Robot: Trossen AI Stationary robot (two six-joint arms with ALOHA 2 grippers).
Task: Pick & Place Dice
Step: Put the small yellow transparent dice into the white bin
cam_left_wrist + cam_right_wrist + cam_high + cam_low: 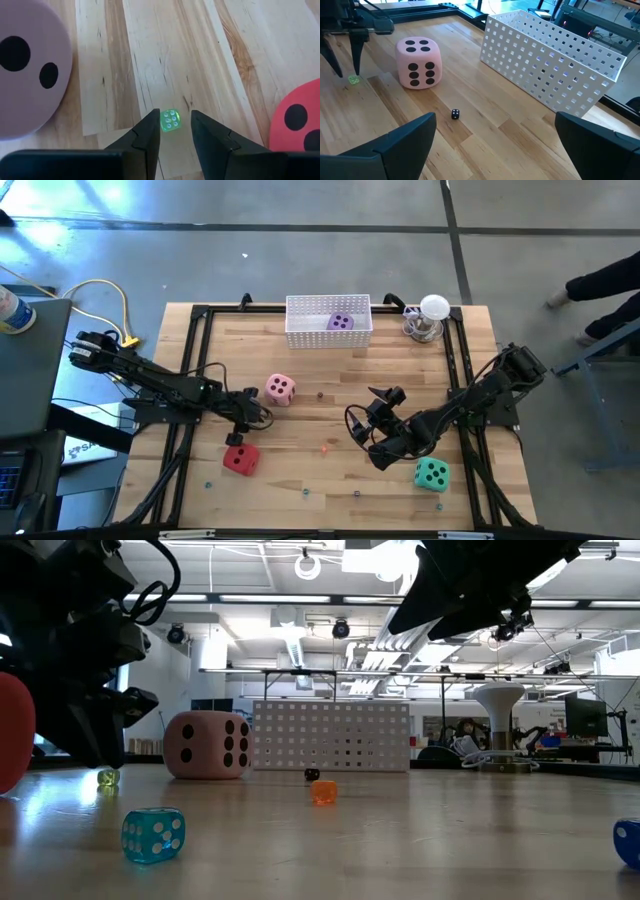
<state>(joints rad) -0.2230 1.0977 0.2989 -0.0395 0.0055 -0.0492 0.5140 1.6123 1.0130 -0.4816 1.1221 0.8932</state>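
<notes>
Left wrist view: left tool (pixel 175 131) is straddling a tiny green die (pixel 170 120) on the counter (pixel 150 60), fingers apart, not yet pinching; looks hard, light, slick, so pinch flat faces. Right tool (pixel 495 145) is hanging wide open, empty. Big dice: 4, incl. pink (pixel 280 389), red (pixel 240 458), teal (pixel 432 474), purple (pixel 341 322) in basket (pixel 300 335).

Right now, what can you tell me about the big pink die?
The pink die is a soft-looking cube with rounded corners and dark pips. It sits flat on the wooden table, near the middle, in front of the white basket. The face toward the right wrist camera shows six pips. Nothing touches it; the left gripper hangs just beside it.
</notes>
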